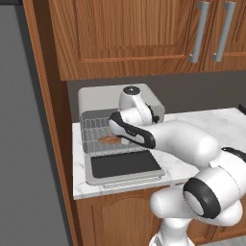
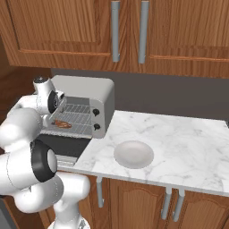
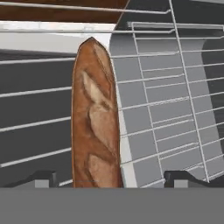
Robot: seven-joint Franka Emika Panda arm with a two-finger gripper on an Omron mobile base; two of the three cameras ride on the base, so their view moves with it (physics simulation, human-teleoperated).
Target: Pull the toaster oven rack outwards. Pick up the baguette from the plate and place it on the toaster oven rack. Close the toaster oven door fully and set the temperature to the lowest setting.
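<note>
The light-grey toaster oven (image 1: 103, 96) stands at the counter's left end with its door (image 1: 125, 166) folded down flat. Its wire rack (image 3: 166, 109) is pulled out over the door. On the rack lies the brown baguette (image 3: 96, 118), also seen in the base views (image 1: 109, 140) (image 2: 62, 125). My gripper (image 3: 113, 178) hovers just over the loaf, open. Its fingertips (image 3: 43, 177) stand wide on either side of the loaf and do not touch it. The off-white plate (image 2: 133, 154) sits bare on the marble counter to the oven's right.
Two black knobs (image 2: 95, 112) sit on the oven's right front panel. Wooden cabinets with grey handles (image 2: 116, 31) hang above. The marble counter (image 2: 179, 134) stretches to the right of the oven. My arm's wrist crosses in front of the oven cavity.
</note>
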